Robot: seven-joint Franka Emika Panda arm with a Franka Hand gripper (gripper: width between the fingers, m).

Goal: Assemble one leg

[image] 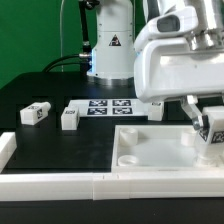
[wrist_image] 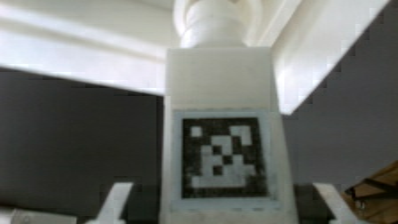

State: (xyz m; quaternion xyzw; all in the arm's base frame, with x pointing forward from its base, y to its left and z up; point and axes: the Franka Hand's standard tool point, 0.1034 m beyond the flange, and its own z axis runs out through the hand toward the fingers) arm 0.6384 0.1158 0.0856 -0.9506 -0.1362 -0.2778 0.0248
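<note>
We see the claw (image: 209, 136) pinching the leg (image: 212, 138) at the middle right of the exterior view, its two fingers (image: 203, 122) pressed against the sides of the small white block. In the wrist view the claw (wrist_image: 217, 205) shows as two pale finger edges, one on either side of the leg (wrist_image: 222, 110). The exact contact of the pads lies outside that frame, so we judge the grip from the exterior view. The leg is a stubby white block with a black-and-white square tag (wrist_image: 222, 160) on the face turned to the wrist camera, and its far end narrows to a rounded peg (wrist_image: 221, 20). It stands upright in the exterior view, over the near right corner of the large white panel (image: 150, 150). We cannot tell whether its lower end touches the panel or sits just above it. The arm (image: 185, 50) comes down from the upper right of the frame, its broad white wrist housing held above the panel with the fingers pointing down at an angle. On the black surface (image: 40, 140), the marker board (image: 105, 107) lies in the middle of the frame. One loose block (image: 35, 113) sits at the exterior view's left, and a second loose block (image: 68, 118) lies between it and the marker board. A white rail (image: 60, 185) runs along the lower edge.
</note>
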